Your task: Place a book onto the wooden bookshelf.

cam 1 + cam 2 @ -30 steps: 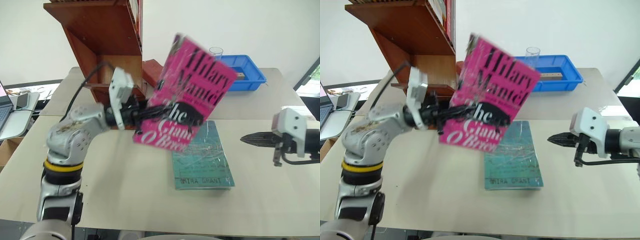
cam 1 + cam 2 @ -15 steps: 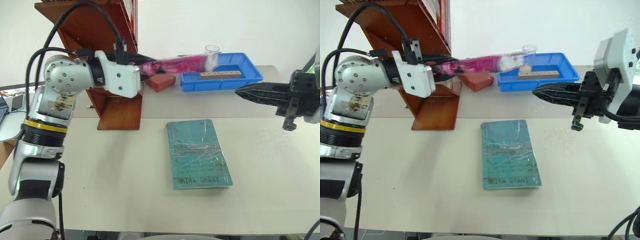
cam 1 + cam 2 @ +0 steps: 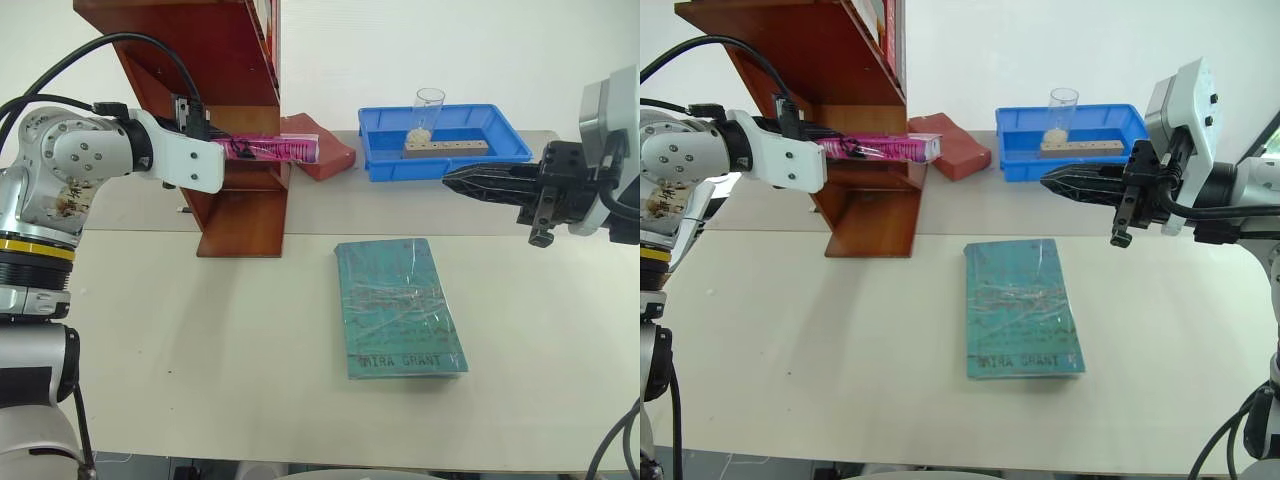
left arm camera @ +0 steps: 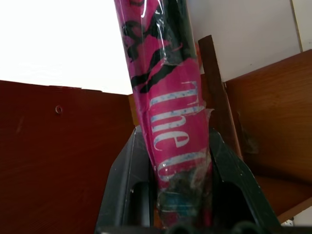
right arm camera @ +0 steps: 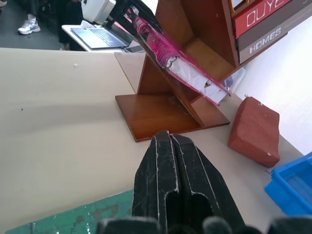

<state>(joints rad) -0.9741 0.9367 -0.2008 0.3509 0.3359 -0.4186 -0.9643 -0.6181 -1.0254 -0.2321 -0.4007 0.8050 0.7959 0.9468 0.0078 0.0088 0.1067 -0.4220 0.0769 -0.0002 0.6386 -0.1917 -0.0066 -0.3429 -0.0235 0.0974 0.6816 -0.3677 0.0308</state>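
My left jaws (image 4: 180, 195) are clamping the pink book (image 3: 278, 149) by one end, holding it flat at the wooden bookshelf (image 3: 215, 60), right over a lower shelf. Only its far end's sticking out sideways, so I'm thinking it should stay on if I let go now. My right jaws (image 3: 1052, 181) are pinched shut on nothing, hovering above the surface (image 3: 250, 340) near the blue tray (image 3: 445, 155).

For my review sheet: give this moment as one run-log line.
left tool: shut on pink book | book: flat, partly over wooden bookshelf lower shelf | right tool: shut, empty | teal book: on table
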